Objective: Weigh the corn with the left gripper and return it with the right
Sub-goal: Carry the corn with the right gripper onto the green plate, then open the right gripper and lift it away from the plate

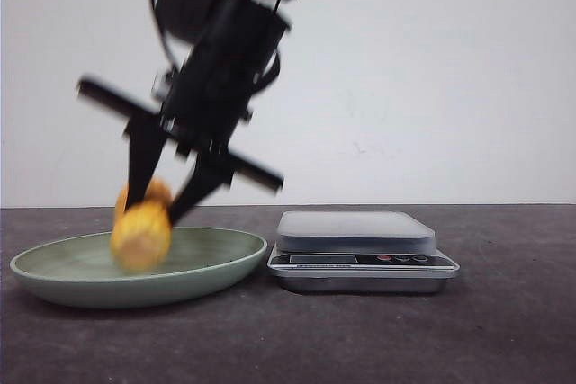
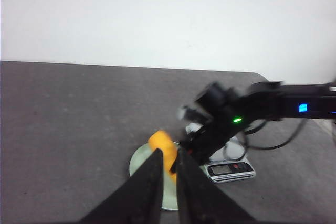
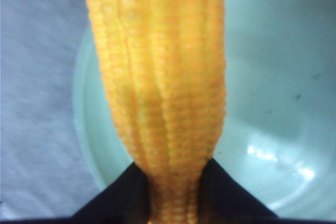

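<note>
The yellow-orange corn [image 1: 141, 233] hangs tilted between the black fingers of my right gripper [image 1: 155, 209], low over the pale green plate [image 1: 54, 272]; whether it touches the plate I cannot tell. In the right wrist view the corn [image 3: 157, 77] fills the middle and both fingers of the right gripper [image 3: 170, 182] clamp its near end above the plate [image 3: 273, 77]. My left gripper [image 2: 169, 157] is high and out in front of the plate, its fingers nearly together and empty. From there the corn [image 2: 163, 144], the plate [image 2: 137, 163] and the right arm [image 2: 220, 124] show below.
A silver kitchen scale [image 1: 355, 233] with an empty platform stands just right of the plate; it also shows in the left wrist view [image 2: 230, 170]. The dark grey table [image 1: 360, 339] runs back to a white wall.
</note>
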You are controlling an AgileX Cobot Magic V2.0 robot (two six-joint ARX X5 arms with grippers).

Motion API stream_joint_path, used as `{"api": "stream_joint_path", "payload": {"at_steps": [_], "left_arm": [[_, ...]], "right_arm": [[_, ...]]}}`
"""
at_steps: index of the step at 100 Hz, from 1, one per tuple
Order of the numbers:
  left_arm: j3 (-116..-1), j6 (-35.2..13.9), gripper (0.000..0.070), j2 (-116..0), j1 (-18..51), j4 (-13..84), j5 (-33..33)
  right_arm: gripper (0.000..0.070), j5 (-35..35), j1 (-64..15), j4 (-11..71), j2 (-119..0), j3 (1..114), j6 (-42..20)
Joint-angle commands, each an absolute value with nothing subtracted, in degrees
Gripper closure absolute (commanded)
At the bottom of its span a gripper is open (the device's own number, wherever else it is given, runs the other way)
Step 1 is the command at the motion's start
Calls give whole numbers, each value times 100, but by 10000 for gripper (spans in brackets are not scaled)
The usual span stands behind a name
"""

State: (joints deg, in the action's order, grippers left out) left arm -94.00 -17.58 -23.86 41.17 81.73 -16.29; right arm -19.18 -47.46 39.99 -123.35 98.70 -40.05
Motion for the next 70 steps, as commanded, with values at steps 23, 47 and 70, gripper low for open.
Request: {"api": "stream_joint_path", "payload": {"at_steps": [23,47,70], "left_arm": [[-9496,-1787,700,-2386,4163,8488,-1599],[-9496,-1828,700,-2386,4163,8488,-1599],[-9496,-1911,700,-2386,4163,8488,-1601]], "right_arm": [[61,-1949,-4783,3896,-12473,9977,-4265],[0,-1929,-4615,4029,-12394,10530,-3824],[5,-1367,-4482,4993,-12075,12291,-2740]]}}
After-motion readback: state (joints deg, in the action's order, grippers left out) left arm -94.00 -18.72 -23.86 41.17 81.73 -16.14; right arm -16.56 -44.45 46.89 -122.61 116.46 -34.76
